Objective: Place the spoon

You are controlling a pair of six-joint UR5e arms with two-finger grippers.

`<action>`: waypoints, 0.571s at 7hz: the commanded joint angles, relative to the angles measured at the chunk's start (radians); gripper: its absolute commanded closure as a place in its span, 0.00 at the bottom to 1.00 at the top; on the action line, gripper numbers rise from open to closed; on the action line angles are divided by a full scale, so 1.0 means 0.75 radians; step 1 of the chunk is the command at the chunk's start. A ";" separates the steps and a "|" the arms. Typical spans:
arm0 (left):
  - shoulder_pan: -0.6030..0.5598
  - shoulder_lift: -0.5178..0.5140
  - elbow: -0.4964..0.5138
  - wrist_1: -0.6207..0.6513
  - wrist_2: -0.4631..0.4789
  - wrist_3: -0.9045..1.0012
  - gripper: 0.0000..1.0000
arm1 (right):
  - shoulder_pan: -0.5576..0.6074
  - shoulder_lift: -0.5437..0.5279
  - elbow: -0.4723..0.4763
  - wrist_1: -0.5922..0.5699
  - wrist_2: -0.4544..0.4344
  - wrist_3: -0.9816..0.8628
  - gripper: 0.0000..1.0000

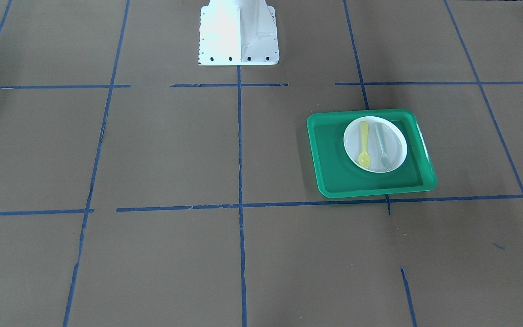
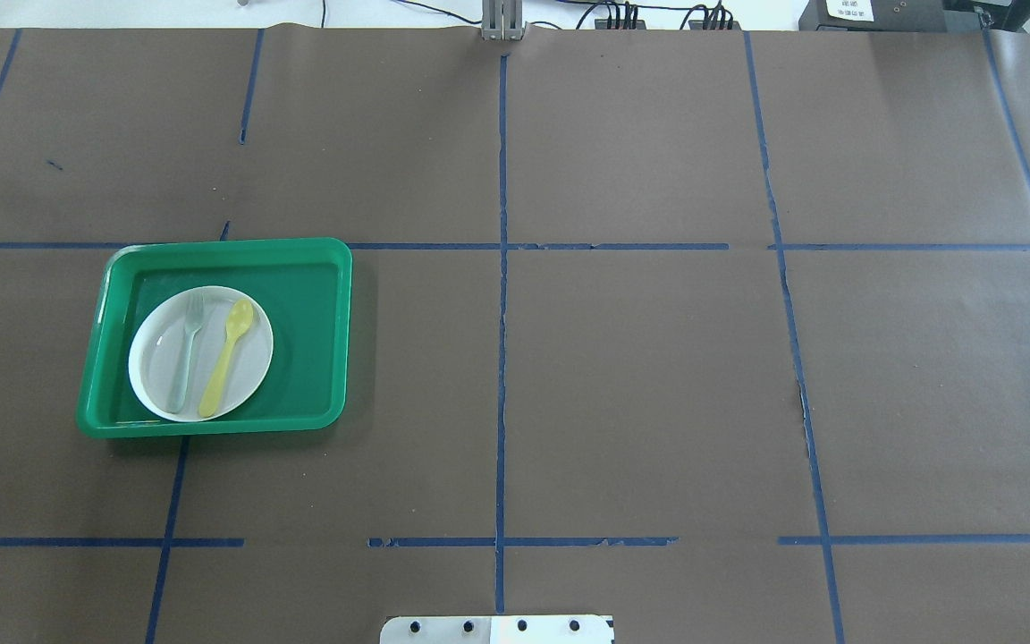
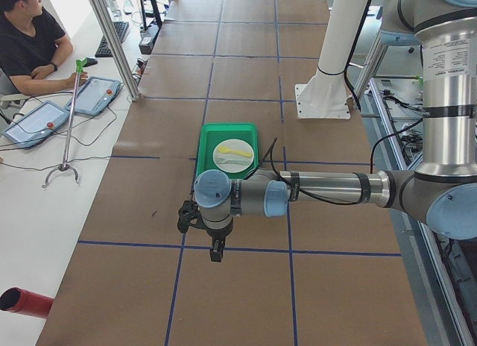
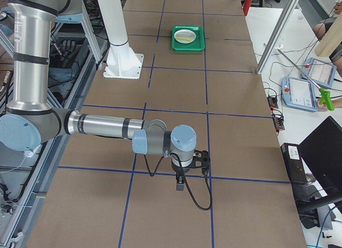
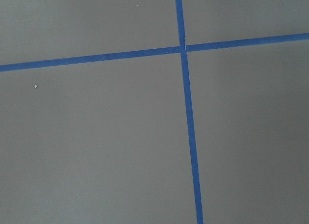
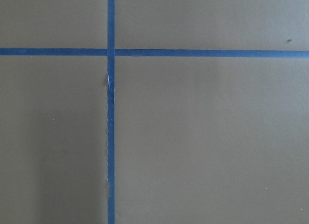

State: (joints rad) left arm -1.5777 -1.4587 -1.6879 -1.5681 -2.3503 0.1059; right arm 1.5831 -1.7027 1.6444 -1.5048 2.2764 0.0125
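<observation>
Front-facing view: brown paper-covered desk (image 1: 166, 150) with a grid of blue tape lines (image 1: 239, 150). White robot base (image 1: 239, 34) at top centre. Green tray (image 1: 334, 179) sat on the robot's left half. White plate (image 1: 351, 136) lay inside the tray, toward its robot-side end. Yellow spoon (image 1: 364, 144) lay flat on the plate, bowl pointing away from the robot. Pale grey fork (image 1: 383, 147) lay just beside it, roughly parallel, not touching. Nothing covered the spoon. No arm in frame.

Overhead view: same layout, tray (image 2: 314, 340) at left. Spoon (image 2: 226, 358) was on the plate (image 2: 256, 367), to the right of the fork (image 2: 186, 353), handle end near the plate's near rim. No arm over it.

Left side view: left pincer (image 3: 215, 250) hung over bare desk near a tape crossing, well apart from the tray (image 3: 207, 141), nearer the camera. It pointed down and held nothing that showed; spread or pressed together, cannot tell. Spoon (image 3: 237, 149) showed on the plate. An operator (image 3: 30, 48) sat at the side table.

Right side view: right pincer (image 4: 180, 184) hung over bare desk, far from the tray (image 4: 188, 46) at the other end. Its opening could not be judged. Cutlery too small to tell apart.

Both wrist views: only desk and crossing tape lines, no fingers showing.
</observation>
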 commanded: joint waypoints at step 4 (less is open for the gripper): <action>-0.001 -0.074 -0.076 0.000 0.000 -0.099 0.00 | 0.000 0.000 0.000 0.002 0.000 0.002 0.00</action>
State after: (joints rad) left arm -1.5797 -1.4951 -1.7049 -1.5682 -2.3497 0.0808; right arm 1.5831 -1.7027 1.6444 -1.5044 2.2764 0.0138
